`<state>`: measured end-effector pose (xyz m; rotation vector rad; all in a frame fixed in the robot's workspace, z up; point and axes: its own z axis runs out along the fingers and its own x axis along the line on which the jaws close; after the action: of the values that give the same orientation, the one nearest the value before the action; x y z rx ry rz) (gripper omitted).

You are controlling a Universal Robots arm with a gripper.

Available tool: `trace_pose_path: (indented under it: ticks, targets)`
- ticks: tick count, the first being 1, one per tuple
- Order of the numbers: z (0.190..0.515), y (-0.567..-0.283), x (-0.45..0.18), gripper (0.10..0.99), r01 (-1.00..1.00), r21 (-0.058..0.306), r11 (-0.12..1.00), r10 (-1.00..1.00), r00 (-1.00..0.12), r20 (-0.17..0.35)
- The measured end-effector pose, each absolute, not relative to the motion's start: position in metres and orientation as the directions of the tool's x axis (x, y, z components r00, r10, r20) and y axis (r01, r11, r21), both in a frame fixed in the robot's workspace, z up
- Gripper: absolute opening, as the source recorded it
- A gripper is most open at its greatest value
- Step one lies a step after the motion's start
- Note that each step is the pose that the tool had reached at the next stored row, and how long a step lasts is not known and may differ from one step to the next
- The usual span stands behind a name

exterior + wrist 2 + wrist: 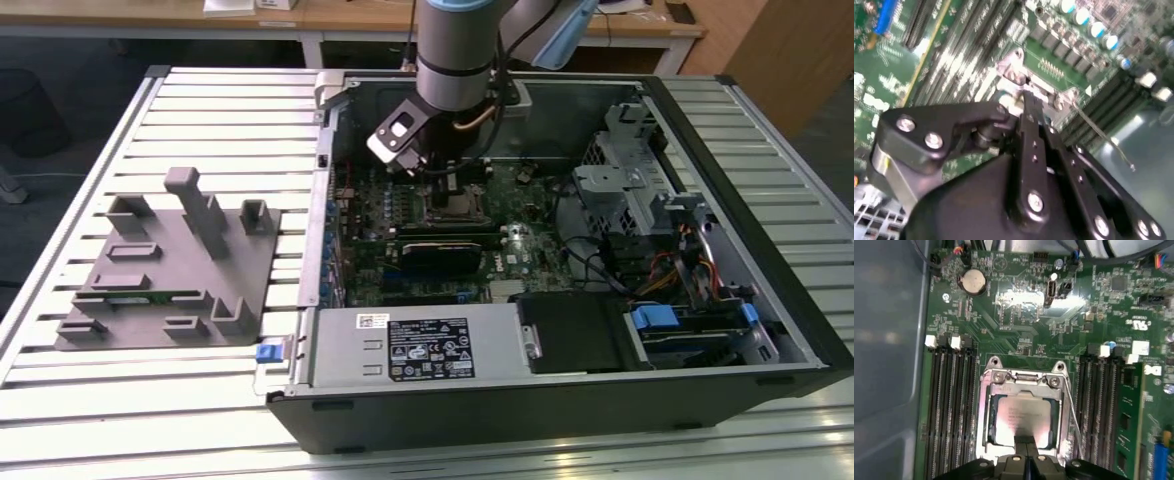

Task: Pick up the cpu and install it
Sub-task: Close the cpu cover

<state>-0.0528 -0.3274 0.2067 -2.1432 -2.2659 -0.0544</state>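
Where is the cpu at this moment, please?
In the first wrist view, the cpu lies in the metal-framed socket on the motherboard, between the memory slots, right by the gripper.

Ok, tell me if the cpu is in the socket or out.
In: in the first wrist view the cpu lies flat inside the metal socket frame.

A slatted metal worktop of long ribbed strips carries two large things. An open computer case lies on its side over the middle. At its nine o'clock, just apart from it, sits a grey plastic fixture with upright blocks. A small blue piece lies at the fixture's five o'clock, touching the case.
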Motion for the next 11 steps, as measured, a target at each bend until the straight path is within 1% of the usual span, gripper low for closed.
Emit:
trace_pose_path:
  ticks: [2,11]
  targets:
    - [0.2116,-0.3275,-0.0528,0.106,0.998,0.010,0.055,0.998,-0.056,0.040]
    - [0.2121,-0.3273,-0.0459,0.106,0.998,0.010,0.055,0.998,-0.056,0.040]
